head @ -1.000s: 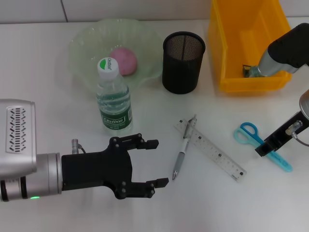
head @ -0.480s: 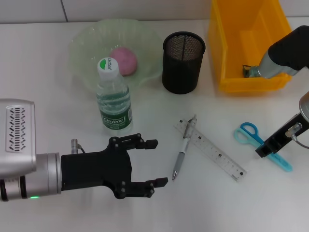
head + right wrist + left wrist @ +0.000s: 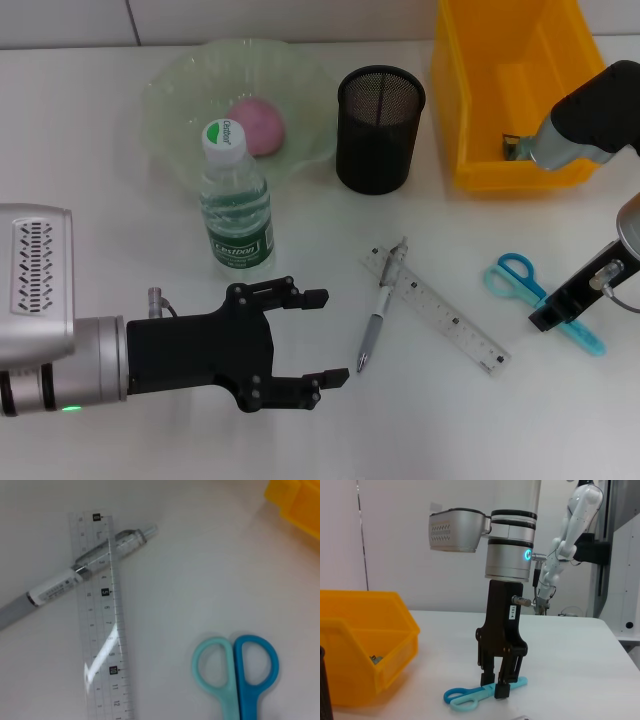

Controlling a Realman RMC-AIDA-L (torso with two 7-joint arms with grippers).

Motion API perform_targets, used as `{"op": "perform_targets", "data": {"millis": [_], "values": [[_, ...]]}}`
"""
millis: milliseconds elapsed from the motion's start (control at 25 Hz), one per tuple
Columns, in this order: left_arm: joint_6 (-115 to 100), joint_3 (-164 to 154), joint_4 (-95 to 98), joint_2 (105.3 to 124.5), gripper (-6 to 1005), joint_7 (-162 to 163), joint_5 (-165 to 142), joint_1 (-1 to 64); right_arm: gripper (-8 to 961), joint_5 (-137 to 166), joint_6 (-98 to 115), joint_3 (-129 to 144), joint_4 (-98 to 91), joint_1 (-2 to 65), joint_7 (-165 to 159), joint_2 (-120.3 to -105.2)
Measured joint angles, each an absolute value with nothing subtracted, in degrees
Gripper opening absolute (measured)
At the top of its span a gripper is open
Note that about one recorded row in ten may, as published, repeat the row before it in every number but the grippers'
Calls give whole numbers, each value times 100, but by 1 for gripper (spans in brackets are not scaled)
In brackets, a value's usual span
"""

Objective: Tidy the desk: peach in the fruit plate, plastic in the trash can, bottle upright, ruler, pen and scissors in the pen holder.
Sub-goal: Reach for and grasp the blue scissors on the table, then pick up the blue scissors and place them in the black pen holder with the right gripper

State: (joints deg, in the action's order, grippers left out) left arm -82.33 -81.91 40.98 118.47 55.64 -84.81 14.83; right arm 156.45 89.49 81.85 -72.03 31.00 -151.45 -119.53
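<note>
Overhead, from the head view, the left gripper (image 3: 318, 338) hovers low over the near left part of the desk (image 3: 100, 180), its black fingers spread wide and holding nothing. The bottle (image 3: 234, 200) stands upright just beyond it, and the pen (image 3: 378, 318) lies just to the right of its fingertips, crossing the far end of the ruler (image 3: 436, 310), which runs diagonally across the middle. Behind the bottle, the peach (image 3: 258, 125) sits in the fruit plate (image 3: 180, 90), with the pen holder (image 3: 379, 130) to its right and the trash can (image 3: 505, 90) farther right again. A small dark scrap lies in the trash can's corner. On the right side, the right gripper (image 3: 545, 312) reaches down onto the scissors (image 3: 540, 298), its tip over the blades while the loop handles stick out toward the ruler.

Seen from the left wrist view, the right gripper (image 3: 501, 689) stands vertical with its fingertips down at the scissors (image 3: 470, 699), straddling the blade part; the jaws are narrowly apart, not clamped. The trash can (image 3: 365, 645) is off to one side.

Closer still, the right wrist view shows the scissors (image 3: 235, 672) handles, the ruler (image 3: 102, 615) and the pen (image 3: 70, 580) tucked under it; the gripper's own fingers are out of sight there.
</note>
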Motion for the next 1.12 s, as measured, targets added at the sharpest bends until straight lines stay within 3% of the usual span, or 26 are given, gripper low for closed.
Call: {"op": "perform_targets", "data": {"millis": [480, 800, 920, 1120], "values": [[-8245, -8191, 4104, 11847, 813, 5563, -8481, 1486, 318, 15648, 8886, 8193, -7050, 3149, -15134, -11940], [-8289, -8188, 4154, 11838, 813, 5567, -8481, 1463, 225, 14877, 8953, 7939, -8069, 2759, -14899, -11930], [-8298, -8188, 4155, 11838, 813, 5572, -8481, 1462, 216, 14169, 8497, 7577, -8588, 2384, -14434, -11953], [-8298, -8175, 4124, 11838, 813, 5573, -8482, 1446, 223, 11197, 6605, 7409, -8871, 1167, -12231, -11955]]}}
